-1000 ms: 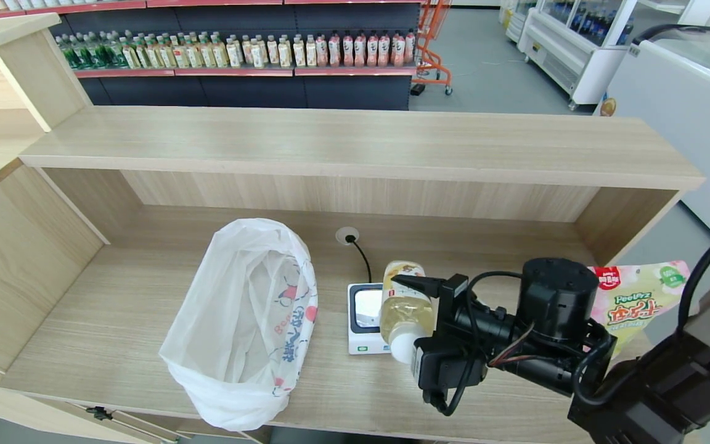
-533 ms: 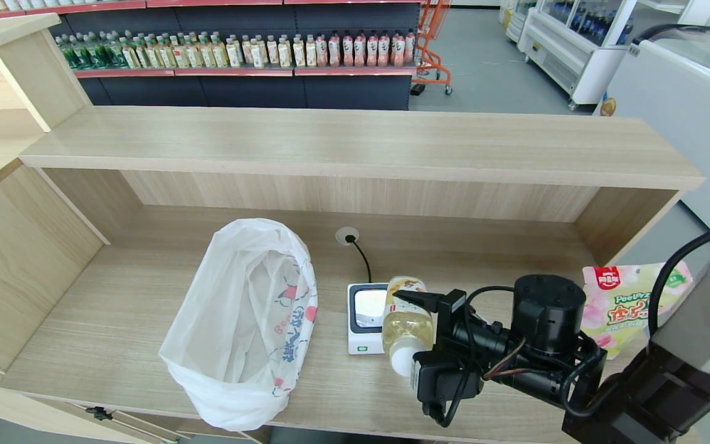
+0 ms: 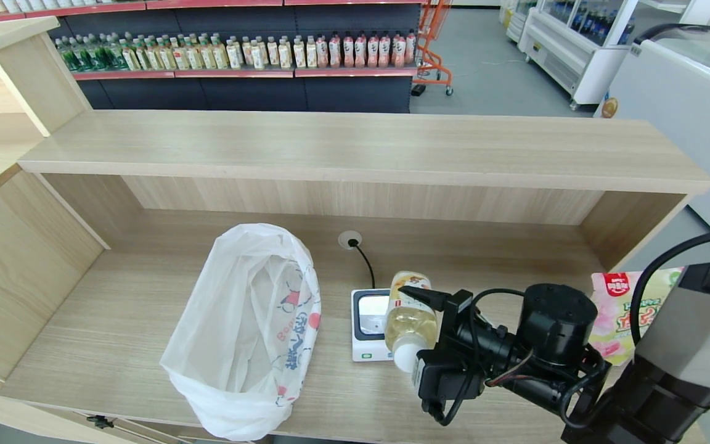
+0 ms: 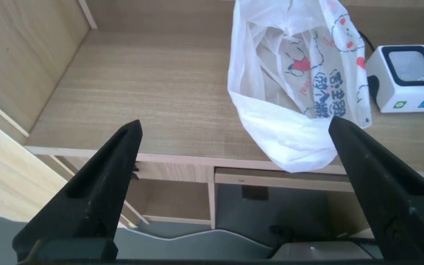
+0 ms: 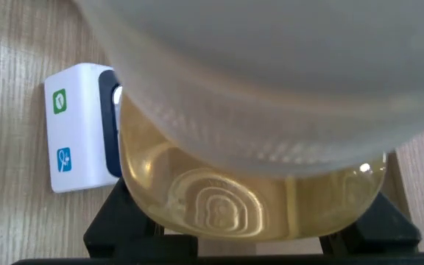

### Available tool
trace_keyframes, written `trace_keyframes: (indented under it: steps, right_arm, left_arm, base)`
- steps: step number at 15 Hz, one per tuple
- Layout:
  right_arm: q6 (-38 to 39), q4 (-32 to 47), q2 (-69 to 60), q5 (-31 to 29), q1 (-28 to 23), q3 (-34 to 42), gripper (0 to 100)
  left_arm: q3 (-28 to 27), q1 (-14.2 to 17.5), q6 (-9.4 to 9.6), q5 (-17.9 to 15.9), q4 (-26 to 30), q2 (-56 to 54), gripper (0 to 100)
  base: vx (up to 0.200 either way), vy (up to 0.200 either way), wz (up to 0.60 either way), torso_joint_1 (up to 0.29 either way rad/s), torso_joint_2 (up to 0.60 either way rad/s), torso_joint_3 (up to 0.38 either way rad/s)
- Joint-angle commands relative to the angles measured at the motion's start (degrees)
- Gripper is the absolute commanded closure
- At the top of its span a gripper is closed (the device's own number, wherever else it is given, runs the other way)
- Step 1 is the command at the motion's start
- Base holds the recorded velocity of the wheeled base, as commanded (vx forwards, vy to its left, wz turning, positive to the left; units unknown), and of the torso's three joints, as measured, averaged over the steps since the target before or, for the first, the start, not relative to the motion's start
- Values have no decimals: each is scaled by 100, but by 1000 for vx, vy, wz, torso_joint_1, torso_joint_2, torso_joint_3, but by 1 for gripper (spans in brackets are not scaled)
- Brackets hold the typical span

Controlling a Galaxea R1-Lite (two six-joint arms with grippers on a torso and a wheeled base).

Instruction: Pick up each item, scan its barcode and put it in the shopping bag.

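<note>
- The right gripper [image 3: 418,332] is clamping a bottle [image 3: 409,311] of yellow drink, which is lying sideways between its fingers.
- The bottle is hanging just over the scanner [image 3: 367,316], covering the side nearest the gripper.
- The shopping bag [image 3: 250,327] is gaping open well to the gripper's left, with bare counter [image 3: 114,320] stretching beyond it.
- A snack pouch [image 3: 619,308] is lying to the right, behind the gripper's wrist.
- The left gripper [image 4: 235,132] is hanging spread wide and holding nothing, off the counter's near edge, with the bag just ahead of it.

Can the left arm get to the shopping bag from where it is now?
Probably yes: the left gripper is open and faces the shopping bag with nothing between; the right gripper holds the bottle over the scanner beside it.
</note>
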Motion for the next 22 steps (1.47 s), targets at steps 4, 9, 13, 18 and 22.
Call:
trace_keyframes:
  steps: [4,9,13,18,22]
  right_arm:
    - [-12,16,53,-29,34,39,100]
    - [-21,-265,247,-117,25,285,100]
    - [-12,-265,255,-310,34,311,100]
    - [84,-265,220,-600,87,311,100]
    - [251,-265,176,-794,201,267,100]
  left_arm:
    - [0,-7,7,1,-2,-1,0]
    - [0,-7,7,1,-2,-1,0]
    - [0,-7,15,1,-2,-1,0]
    - [0,-7,15,1,-2,-1,0]
    - [0,-7,15,1,-2,-1,0]
  base:
    - [0,0,0,0,0,0]
    - [0,0,0,0,0,0]
    - [0,0,0,0,0,0]
    - [0,0,0,0,0,0]
    - [0,0,0,0,0,0]
